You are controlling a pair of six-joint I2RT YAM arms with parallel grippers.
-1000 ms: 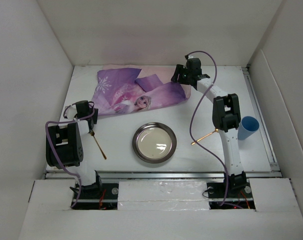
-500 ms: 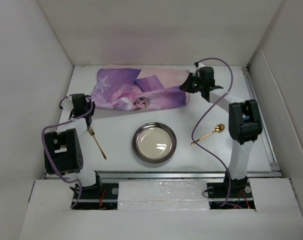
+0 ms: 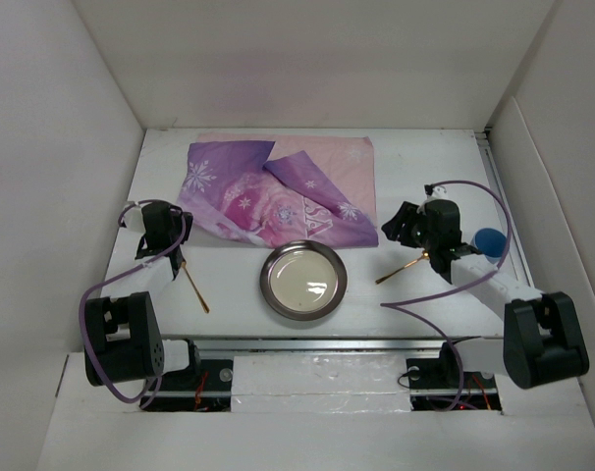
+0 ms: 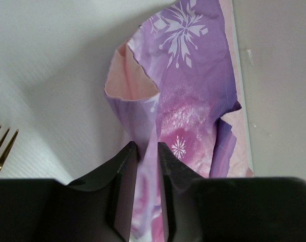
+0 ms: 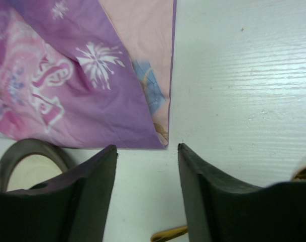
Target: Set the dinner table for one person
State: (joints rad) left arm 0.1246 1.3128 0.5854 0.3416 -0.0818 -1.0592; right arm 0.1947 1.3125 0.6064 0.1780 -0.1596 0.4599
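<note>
Overhead, the bench (image 3: 425,167) is a plain matte white slab filling the middle of the view. At its far side the mat (image 3: 278,191) lies rumpled: thin, limp cloth with a purple print, its pale pink underside turned up along the far right. A round, shiny metal plate (image 3: 302,280) sits just nearer than the mat, with a slim gold fork (image 3: 193,287) on its left and a gold spoon (image 3: 401,272) and blue cup (image 3: 489,240) on its right. From the left wrist, your left jaws are slightly parted and empty above a raised fold of the mat, with the fork tines beside them. From the right wrist, your right jaws stand parted with nothing between them, and the mat's near corner lies just ahead. I judge you're flattening the mat for 1 setting. Pinch the fold low, take that corner, and draw the 2 sides apart evenly so the cloth doesn't drag the plate.
</note>
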